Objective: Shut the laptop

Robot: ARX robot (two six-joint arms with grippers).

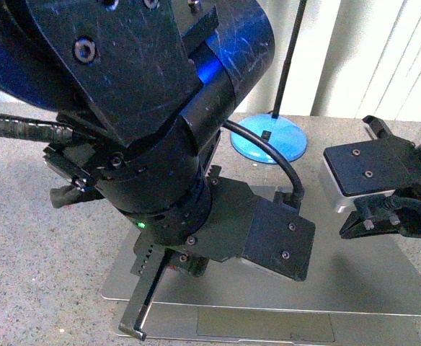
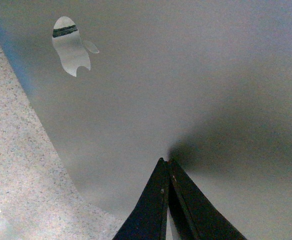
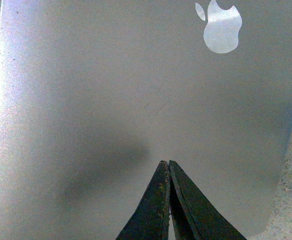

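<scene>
Both left fingers and right fingers were seen pressed together, the laptop lid found just ahead of their tips.

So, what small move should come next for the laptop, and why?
Probably press down a little on the laptop with both arms. The left end effector and right end effector are shut, tips at the lid. But in the front view the trackpad shows beyond the lid's edge, so it seems not fully closed.
</scene>
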